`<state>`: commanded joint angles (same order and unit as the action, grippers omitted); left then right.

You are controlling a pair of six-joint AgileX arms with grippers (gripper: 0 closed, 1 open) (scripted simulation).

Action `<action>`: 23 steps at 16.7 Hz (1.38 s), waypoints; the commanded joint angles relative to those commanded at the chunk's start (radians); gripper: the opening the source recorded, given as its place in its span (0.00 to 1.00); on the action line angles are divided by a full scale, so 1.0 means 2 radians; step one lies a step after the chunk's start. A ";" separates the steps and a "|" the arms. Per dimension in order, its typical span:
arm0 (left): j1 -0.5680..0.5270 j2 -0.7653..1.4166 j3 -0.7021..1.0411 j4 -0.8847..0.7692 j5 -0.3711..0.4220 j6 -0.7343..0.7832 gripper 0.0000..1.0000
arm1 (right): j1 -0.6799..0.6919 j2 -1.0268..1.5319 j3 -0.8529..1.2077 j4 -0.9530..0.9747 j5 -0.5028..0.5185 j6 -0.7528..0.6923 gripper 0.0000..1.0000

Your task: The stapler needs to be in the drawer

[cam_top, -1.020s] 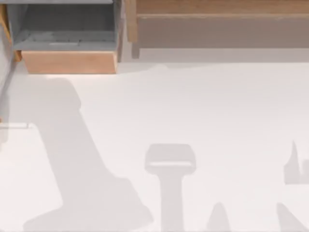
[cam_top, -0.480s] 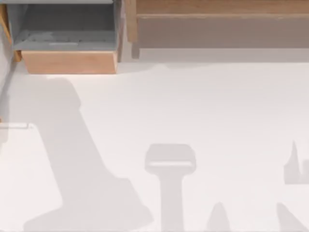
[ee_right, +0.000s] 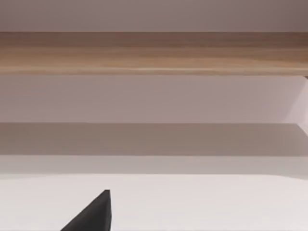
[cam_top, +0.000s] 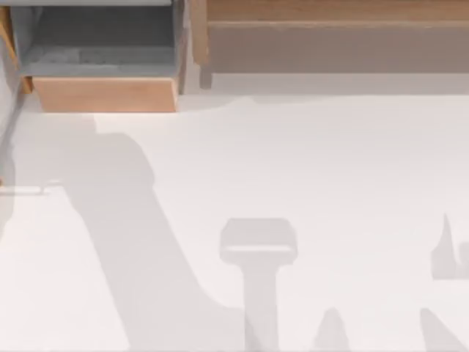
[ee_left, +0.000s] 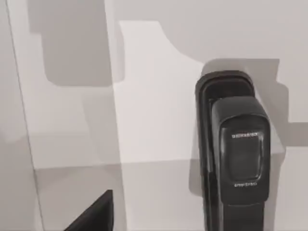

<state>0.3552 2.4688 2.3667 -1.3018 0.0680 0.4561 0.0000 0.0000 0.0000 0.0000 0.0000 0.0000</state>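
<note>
Since the earlier frame, the left arm's shadow has shifted rightward across the tabletop (cam_top: 330, 161). Stapler (ee_left: 236, 154) lies on a pale surface (whether inside the drawer (cam_top: 106, 94), I cannot tell). Claw state: cannot tell. Risk: a blind approach could knock it.

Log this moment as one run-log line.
stage: pre-grasp | stapler: on white surface under left wrist camera, not gripped | drawer: open, top-left of table, no stapler inside | wooden unit: beside drawer
</note>
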 joint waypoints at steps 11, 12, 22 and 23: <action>0.156 -0.221 -0.329 0.452 0.101 0.244 1.00 | 0.000 0.000 0.000 0.000 0.000 0.000 1.00; 0.173 -0.233 -0.367 0.506 0.111 0.269 1.00 | 0.000 0.000 0.000 0.000 0.000 0.000 1.00; 0.256 -0.262 -0.750 1.057 0.227 0.483 1.00 | 0.000 0.000 0.000 0.000 0.000 0.000 1.00; 0.254 -0.260 -0.782 1.107 0.241 0.498 1.00 | 0.000 0.000 0.000 0.000 0.000 0.000 1.00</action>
<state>0.8632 1.9487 0.8019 0.9118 0.5497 1.4523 0.0000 0.0000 0.0000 0.0000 0.0000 0.0000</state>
